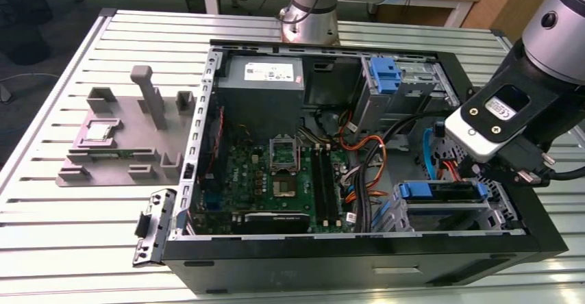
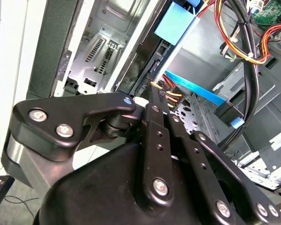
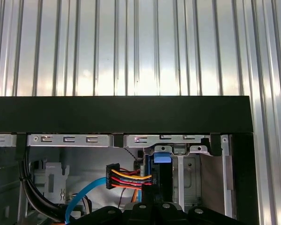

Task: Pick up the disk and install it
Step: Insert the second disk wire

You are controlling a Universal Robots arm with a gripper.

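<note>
Ribbed aluminium table (image 1: 73,208) carrying an open black computer case (image 1: 366,263), side panel off. Inside: green motherboard (image 1: 274,174), grey power supply (image 1: 260,85), orange and black cables (image 1: 366,160). Grey fixture block (image 1: 128,140) beside the case on the exterior view's left. Arm's gripper (image 1: 484,170) lowered into the drive-bay corner on the exterior view's right. Black gripper linkage (image 2: 154,154) close together in the second wrist view, tips by a connector with red, yellow and orange wires (image 3: 129,179); cannot tell whether anything is clamped. Disk (image 1: 439,193), blue-railed, seated in the metal drive cage (image 1: 448,215) just below the gripper.
</note>
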